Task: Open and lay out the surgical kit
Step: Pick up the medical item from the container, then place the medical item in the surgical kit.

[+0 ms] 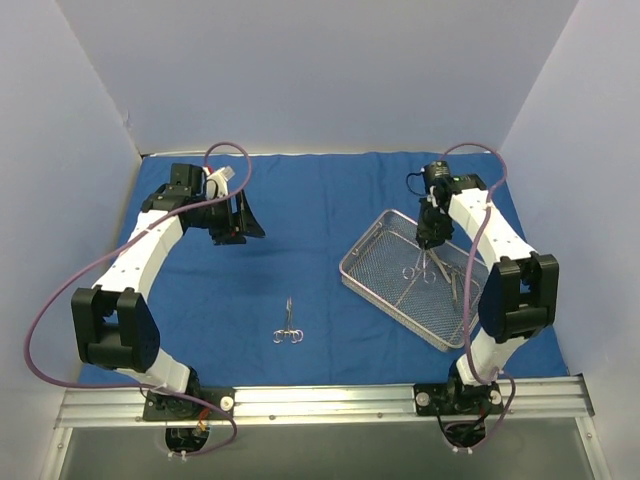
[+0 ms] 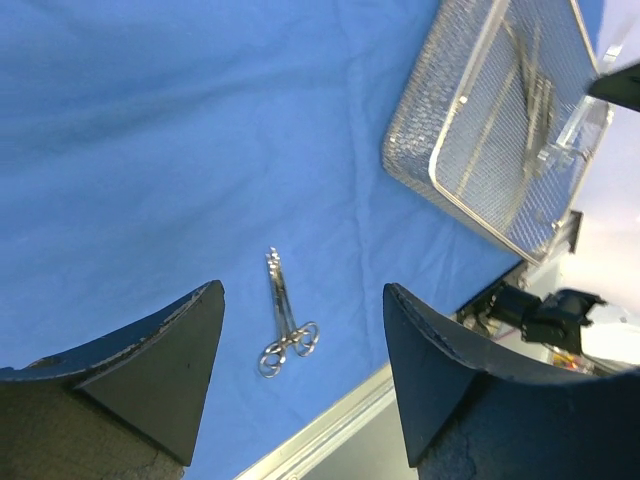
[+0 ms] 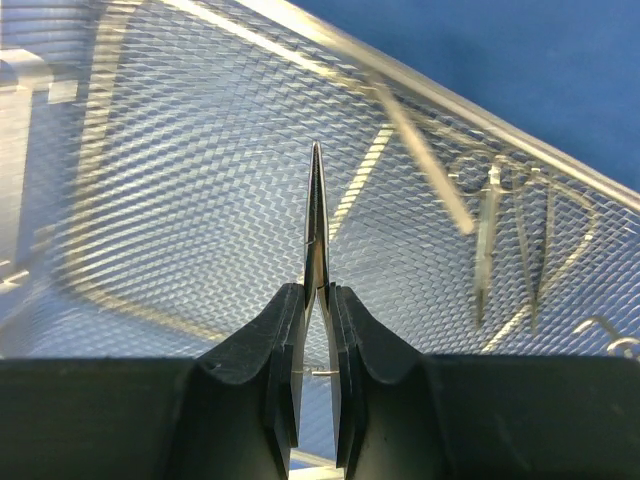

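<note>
Steel tool [image 3: 316, 215], slim and pointed, sits pinched in my right claw [image 3: 318, 300], jaws nearly shut, over the tray [image 3: 480, 108]. I would lift straight, clear the rim, then lay it beside the forceps [image 1: 288, 325] on the cloth [image 1: 300, 200]. Left claw [image 2: 302, 287] hangs wide open, empty. No legible writing.

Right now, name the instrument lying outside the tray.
The ring-handled forceps alone on the blue cloth; the rest sit in the mesh tray, one slim instrument pinched by the right gripper.

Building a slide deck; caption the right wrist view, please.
Right gripper shut on a slim steel instrument, its tip over the wire-mesh tray where other instruments lie.
</note>
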Controlling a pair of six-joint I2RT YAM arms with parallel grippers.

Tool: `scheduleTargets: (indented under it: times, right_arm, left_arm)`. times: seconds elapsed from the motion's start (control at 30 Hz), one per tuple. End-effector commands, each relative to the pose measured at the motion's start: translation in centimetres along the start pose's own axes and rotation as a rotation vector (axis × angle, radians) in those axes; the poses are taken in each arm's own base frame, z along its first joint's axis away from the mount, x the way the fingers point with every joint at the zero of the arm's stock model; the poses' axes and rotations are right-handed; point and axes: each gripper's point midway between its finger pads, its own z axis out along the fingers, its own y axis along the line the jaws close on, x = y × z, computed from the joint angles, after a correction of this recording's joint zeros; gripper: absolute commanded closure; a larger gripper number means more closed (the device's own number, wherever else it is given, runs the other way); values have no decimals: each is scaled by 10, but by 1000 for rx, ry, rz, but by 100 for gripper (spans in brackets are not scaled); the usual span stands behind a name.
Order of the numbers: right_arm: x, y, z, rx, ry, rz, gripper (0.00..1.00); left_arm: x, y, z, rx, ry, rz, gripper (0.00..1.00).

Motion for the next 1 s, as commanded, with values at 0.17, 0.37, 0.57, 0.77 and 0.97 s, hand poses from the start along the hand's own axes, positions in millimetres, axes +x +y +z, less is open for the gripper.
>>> scheduleTargets:
  times: [0.17, 0.37, 0.57, 0.77, 0.97]
  right_arm:
    - [-5, 110, -65, -197, -45, -74, 100]
    - [10, 211, -75, -322, -68, -148, 100]
    - [51, 276, -62, -393, -12, -139, 100]
    - [117, 330, -44, -415, 48, -174, 100]
    - [163, 371, -36, -428, 74, -211, 100]
  left_arm:
    - [-15, 44, -15, -255, -61, -68, 29]
    - [-28, 58, -32, -360, -110, -103, 29]
    - [-30, 59, -45, -367, -136, -122, 23]
    - [-43, 56, -69, -391, -190, -125, 21]
    - [-41, 44, -84, -375, -220, -129, 21]
